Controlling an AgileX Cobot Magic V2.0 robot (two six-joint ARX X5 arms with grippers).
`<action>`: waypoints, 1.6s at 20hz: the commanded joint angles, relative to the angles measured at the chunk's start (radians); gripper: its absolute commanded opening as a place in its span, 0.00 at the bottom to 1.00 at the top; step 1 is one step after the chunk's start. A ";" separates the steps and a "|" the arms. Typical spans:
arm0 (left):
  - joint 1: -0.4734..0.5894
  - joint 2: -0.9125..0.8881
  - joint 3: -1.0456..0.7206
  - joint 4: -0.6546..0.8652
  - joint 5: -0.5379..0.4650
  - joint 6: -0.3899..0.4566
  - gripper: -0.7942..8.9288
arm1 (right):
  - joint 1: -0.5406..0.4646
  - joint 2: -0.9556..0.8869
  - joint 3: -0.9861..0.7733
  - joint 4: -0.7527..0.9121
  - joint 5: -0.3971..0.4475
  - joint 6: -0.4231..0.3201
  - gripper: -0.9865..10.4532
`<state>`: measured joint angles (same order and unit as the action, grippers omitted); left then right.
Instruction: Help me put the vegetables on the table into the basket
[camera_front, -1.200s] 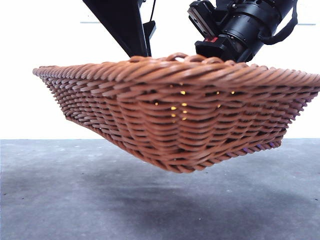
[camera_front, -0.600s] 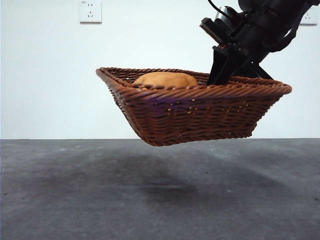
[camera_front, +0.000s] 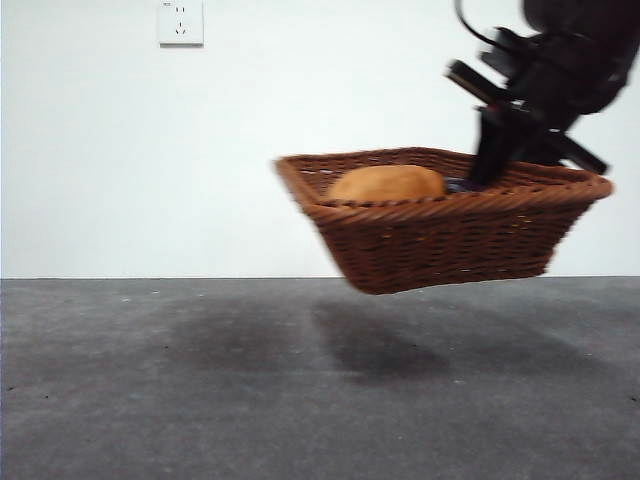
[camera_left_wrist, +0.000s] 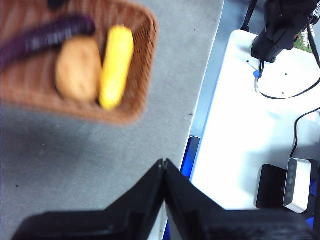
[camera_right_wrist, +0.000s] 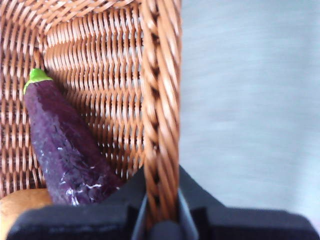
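Reddish-brown wicker basket aloft over grey table; potato, corn, eggplant inside

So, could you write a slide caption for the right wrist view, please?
Right gripper clamps the basket rim; the eggplant lies inside beside the potato.

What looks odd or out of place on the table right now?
The basket is not resting on the table: it hangs in the air, slightly tilted, with the right gripper shut on its rim. The potato, corn and eggplant are all inside; nothing has spilled.
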<state>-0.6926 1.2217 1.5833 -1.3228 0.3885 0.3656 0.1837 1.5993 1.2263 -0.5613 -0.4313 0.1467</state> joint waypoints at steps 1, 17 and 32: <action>0.000 -0.003 -0.005 0.003 0.003 0.006 0.07 | -0.079 0.001 0.003 -0.001 -0.034 0.006 0.08; 0.000 -0.003 -0.005 0.003 0.004 0.009 0.07 | -0.225 0.285 0.003 -0.006 -0.012 -0.156 0.08; 0.003 -0.003 -0.005 0.003 0.003 0.010 0.07 | -0.259 0.188 0.108 -0.129 0.063 -0.213 0.39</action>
<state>-0.6926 1.2217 1.5833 -1.3228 0.3882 0.3664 -0.0776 1.7821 1.3361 -0.7086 -0.3706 -0.0471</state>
